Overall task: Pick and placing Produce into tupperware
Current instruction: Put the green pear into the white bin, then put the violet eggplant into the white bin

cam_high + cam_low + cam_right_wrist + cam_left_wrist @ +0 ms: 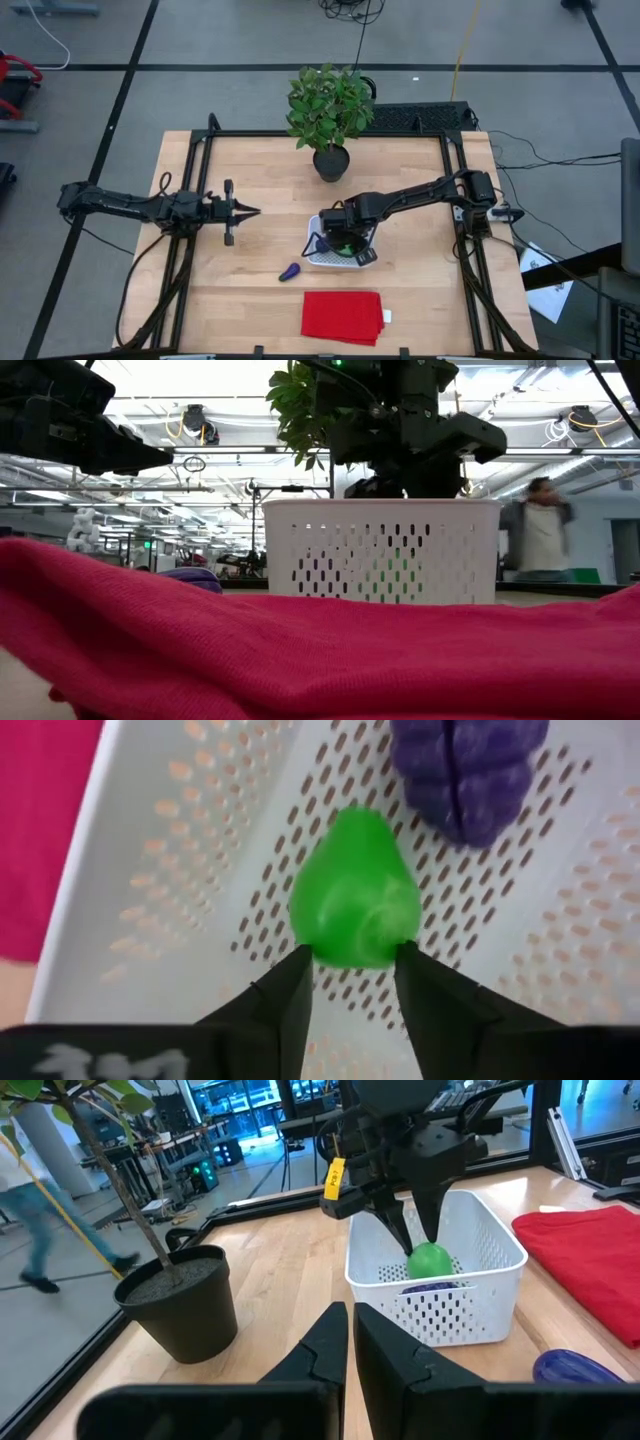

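High view: right gripper [345,243] down inside the white basket [318,256], hiding most of its contents; elongated purple piece [290,271] on the table just beside the basket, near the red cloth [341,316]. Left gripper [250,211] well apart, fingers together, empty.

Low view: cloth blocks the foreground; basket wall perforated.

Left wrist: green pear [430,1261] pinched between right fingers above the basket floor.

Right wrist: pear glossy, gripped at its sides; ridged purple piece [468,770] beside it, partly cut off.
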Available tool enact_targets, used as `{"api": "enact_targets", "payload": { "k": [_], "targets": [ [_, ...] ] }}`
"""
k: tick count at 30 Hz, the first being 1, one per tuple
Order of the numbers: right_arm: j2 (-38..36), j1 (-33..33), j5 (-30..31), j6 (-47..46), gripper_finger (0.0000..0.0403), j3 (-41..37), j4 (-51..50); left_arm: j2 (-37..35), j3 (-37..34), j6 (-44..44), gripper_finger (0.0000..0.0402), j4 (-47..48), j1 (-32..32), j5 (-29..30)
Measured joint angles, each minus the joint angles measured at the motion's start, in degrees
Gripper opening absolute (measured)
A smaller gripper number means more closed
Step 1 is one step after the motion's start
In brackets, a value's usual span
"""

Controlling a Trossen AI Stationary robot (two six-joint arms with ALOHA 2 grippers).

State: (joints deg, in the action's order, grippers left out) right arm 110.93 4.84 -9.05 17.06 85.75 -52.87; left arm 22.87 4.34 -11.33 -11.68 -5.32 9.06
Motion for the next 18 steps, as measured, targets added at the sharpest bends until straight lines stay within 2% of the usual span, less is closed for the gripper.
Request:
{"api": "enact_targets", "payload": {
  "k": [4, 18],
  "targets": [
    [-0.02, 0.0, 0.01, -0.06, 0.0131, 1.88, -4.26, -0.01, 0.0, 0.0, 0.0026, -0.01, -0.02, 0.01],
    [-0.11, 0.0, -0.01, -0.11, 0.0123, 3.57, -5.84, 0.0, 0.0, 0.04, 0.0026, -0.04, 0.0, 0.02]
  ]
}}
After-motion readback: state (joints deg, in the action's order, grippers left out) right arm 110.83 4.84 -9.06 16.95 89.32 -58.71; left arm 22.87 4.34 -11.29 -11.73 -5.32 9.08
